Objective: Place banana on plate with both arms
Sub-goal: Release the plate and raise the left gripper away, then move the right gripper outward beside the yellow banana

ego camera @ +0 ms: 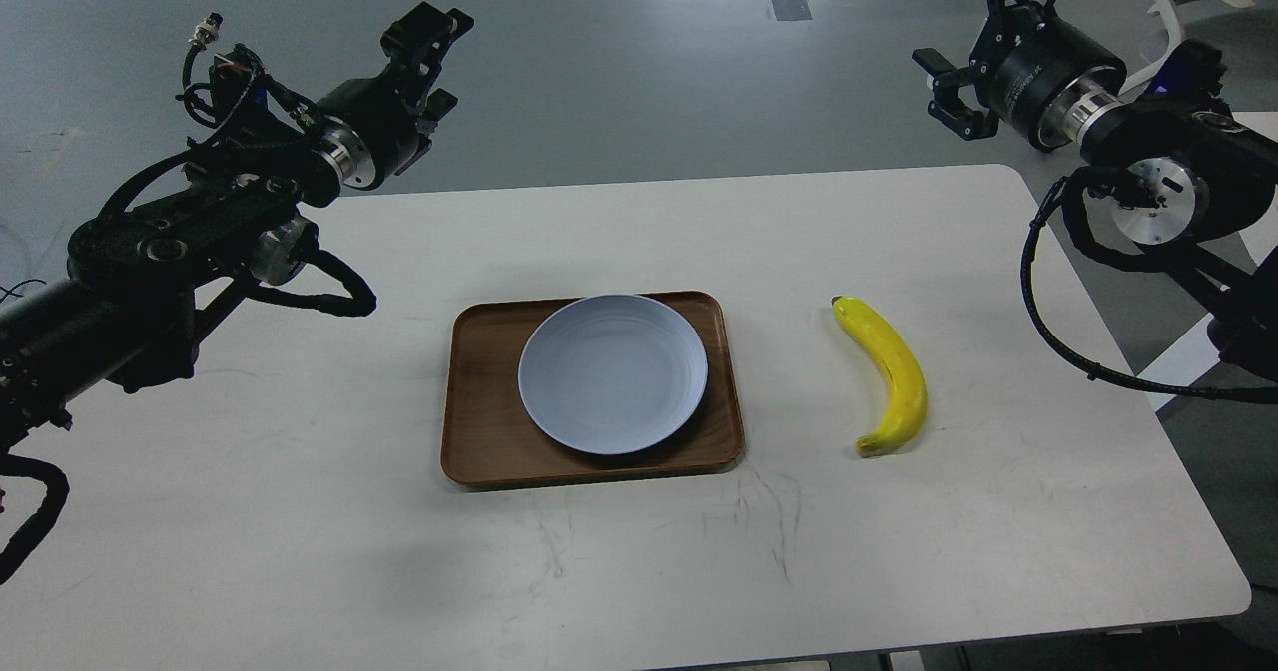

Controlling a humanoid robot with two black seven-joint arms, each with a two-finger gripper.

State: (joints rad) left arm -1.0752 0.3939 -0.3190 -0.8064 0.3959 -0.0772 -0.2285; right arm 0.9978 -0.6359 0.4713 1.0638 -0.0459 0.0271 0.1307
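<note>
Plainly nothing is done yet: the banana lies on the white table, well right of the empty plate on its wooden tray. Both arms hang raised at the far corners, holding nothing. The right gripper looks spread; the left gripper does too.

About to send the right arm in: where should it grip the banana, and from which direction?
Grip the banana at its thick mid-section, coming straight down from above with the right gripper. It lies flat on the table, so only the top is reachable; set the fingers across its width.
</note>
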